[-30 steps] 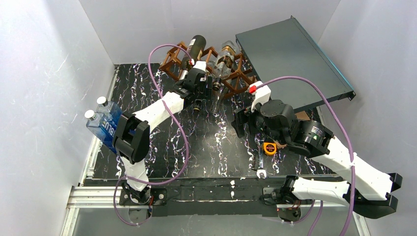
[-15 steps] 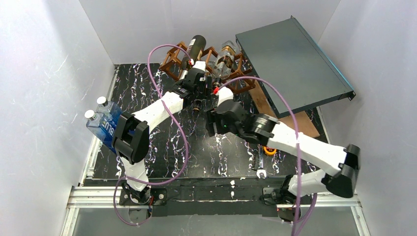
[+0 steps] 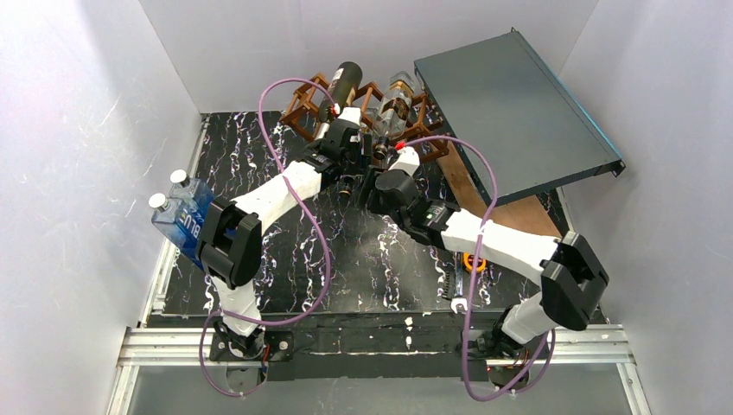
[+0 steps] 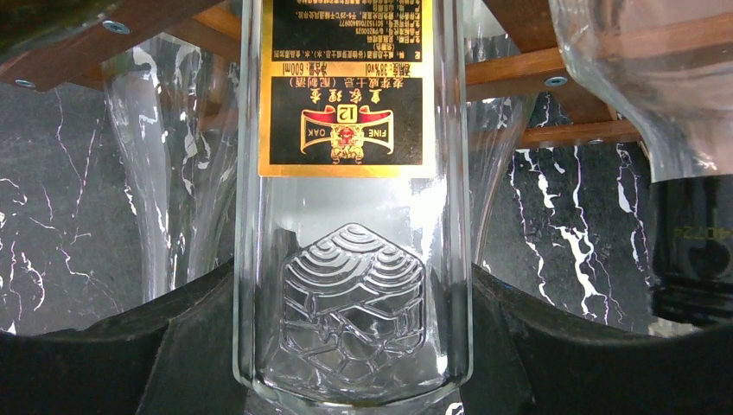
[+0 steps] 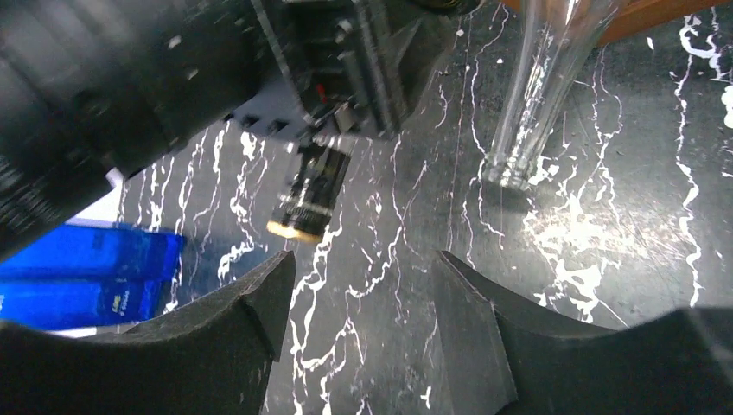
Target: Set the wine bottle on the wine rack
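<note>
seemingly seating clear glass gold-labelled bottle (image 4: 353, 203) into reddish-brown wooden lattice rack (image 4: 553, 66), left gripper (image 4: 353, 311) pinching it, right gripper (image 5: 363, 298) spread empty; next: slide deeper, then release.

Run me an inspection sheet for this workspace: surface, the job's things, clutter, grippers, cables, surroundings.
Surface: black tabletop with white veining.
Job's things: clear wine bottle with a black-and-gold label, held at the wine rack. The rack also carries a dark bottle and a second clear bottle.
Clutter: blue bottles at the left edge; yellow tape measure, partly hidden under the right arm.
Grippers: left gripper has its jaws closed on the clear wine bottle; right gripper has its jaws apart with nothing between them.
Cables: purple cables loop loosely over both arms.
Surroundings: white walls; dark grey panel tilted at back right, above a wooden board.
</note>
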Controlling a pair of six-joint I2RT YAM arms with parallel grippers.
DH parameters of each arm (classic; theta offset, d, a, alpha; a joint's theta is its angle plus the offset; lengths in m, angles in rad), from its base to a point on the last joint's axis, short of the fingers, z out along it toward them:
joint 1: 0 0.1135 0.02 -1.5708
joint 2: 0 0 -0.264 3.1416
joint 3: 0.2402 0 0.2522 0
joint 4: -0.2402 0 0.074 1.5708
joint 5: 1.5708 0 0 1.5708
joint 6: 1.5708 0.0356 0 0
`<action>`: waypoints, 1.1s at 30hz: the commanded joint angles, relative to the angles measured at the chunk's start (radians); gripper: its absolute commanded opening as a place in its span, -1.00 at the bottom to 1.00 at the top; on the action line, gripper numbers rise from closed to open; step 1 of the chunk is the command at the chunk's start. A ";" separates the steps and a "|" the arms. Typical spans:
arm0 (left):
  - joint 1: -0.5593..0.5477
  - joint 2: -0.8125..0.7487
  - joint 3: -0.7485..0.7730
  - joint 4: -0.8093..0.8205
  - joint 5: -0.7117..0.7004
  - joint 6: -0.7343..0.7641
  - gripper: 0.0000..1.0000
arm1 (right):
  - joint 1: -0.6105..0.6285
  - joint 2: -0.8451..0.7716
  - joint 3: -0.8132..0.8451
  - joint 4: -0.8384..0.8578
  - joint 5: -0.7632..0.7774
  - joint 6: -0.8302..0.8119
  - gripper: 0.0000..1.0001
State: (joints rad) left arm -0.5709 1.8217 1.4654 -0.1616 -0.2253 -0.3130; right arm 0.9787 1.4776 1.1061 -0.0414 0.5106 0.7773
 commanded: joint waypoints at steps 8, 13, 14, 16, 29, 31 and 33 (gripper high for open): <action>0.016 -0.073 0.006 -0.007 0.007 -0.025 -0.08 | -0.072 0.087 -0.074 0.374 -0.188 0.141 0.54; 0.017 -0.070 0.007 -0.010 0.010 -0.024 -0.07 | -0.102 0.128 -0.089 0.441 -0.241 0.190 0.51; 0.017 -0.070 0.008 -0.010 0.012 -0.024 -0.07 | -0.104 0.133 -0.087 0.446 -0.241 0.194 0.48; 0.017 -0.070 0.007 -0.010 0.012 -0.024 -0.07 | -0.110 0.147 -0.083 0.451 -0.248 0.200 0.44; 0.024 -0.085 0.012 -0.072 0.020 -0.023 0.22 | -0.151 0.232 -0.115 0.614 -0.354 0.314 -0.97; 0.028 -0.091 0.023 -0.107 0.026 -0.024 0.31 | -0.153 0.230 -0.137 0.653 -0.358 0.325 -0.97; 0.035 -0.117 0.028 -0.173 0.031 -0.031 0.54 | -0.161 0.220 -0.155 0.671 -0.360 0.332 -0.97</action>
State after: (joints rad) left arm -0.5583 1.8164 1.4689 -0.2169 -0.1856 -0.3099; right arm 0.8368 1.6936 0.9691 0.5034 0.1432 1.0897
